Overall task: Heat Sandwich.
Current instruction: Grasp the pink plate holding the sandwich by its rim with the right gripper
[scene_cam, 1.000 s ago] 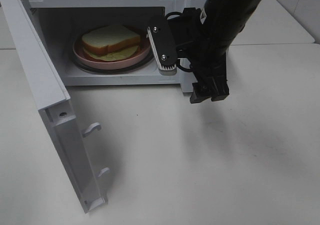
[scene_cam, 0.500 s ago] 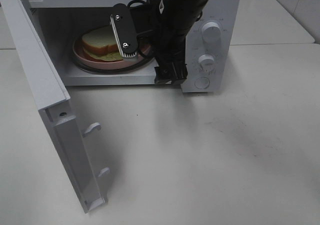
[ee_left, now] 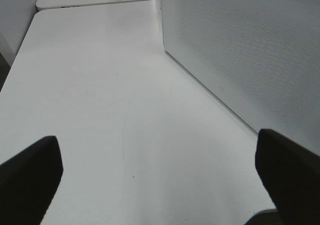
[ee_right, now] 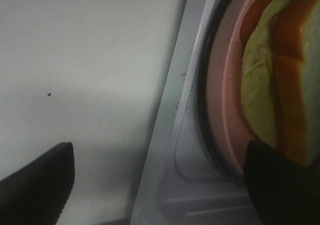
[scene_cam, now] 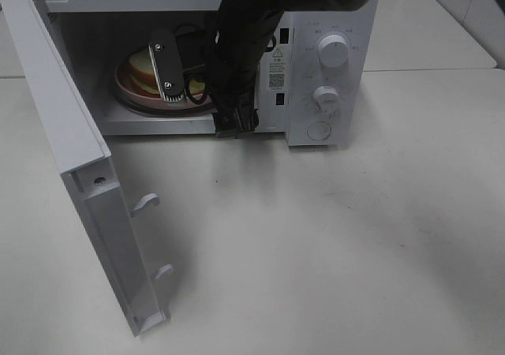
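The sandwich (scene_cam: pixel 144 69) is sitting on a pink plate (scene_cam: pixel 126 95) inside the microwave (scene_cam: pixel 323 24), whose door (scene_cam: pixel 71 134) is standing wide open. The right fingers (ee_right: pixel 35 185) are hanging at the opening's front edge, spread apart with nothing between them, one beside the plate's rim. The left fingers (ee_left: pixel 30 175) are hovering spread over the tabletop (ee_left: pixel 100 85), holding nothing.

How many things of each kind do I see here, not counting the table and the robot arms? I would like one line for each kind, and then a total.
Microwave: 1
Pink plate: 1
Sandwich: 1
Total: 3
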`<state>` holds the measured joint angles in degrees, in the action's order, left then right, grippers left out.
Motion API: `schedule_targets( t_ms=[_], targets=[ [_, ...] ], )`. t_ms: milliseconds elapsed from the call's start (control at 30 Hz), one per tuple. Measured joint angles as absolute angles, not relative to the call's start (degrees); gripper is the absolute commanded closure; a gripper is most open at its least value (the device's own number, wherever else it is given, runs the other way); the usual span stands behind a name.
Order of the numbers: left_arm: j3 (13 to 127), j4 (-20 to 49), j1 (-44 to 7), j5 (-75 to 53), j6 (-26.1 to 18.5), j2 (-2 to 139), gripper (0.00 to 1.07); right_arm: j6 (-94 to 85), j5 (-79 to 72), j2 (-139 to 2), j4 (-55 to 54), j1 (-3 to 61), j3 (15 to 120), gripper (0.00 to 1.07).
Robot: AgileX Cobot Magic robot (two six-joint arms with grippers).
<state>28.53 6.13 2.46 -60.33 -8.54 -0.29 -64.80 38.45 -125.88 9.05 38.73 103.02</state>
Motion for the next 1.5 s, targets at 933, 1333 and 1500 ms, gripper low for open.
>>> schedule_targets(
  t_ms=[933,1333,1500],
  targets=[
    [28.5,6.1,2.5,-60.3,-8.5,-0.3,0.05,-62.1,43.4,-140.9,8.7,38.7,123.9,0.24],
    [28.5,6.1,2.5,-60.3,-8.5,-0.3,0.05,-63.3,43.4,-143.4,8.0,38.7,123.9,0.25],
    [28.5,6.1,2.5,-60.3,-8.5,-0.3,0.05,-64.9,42.6,-144.4,8.0,38.7,124.9,0.25]
  ],
)
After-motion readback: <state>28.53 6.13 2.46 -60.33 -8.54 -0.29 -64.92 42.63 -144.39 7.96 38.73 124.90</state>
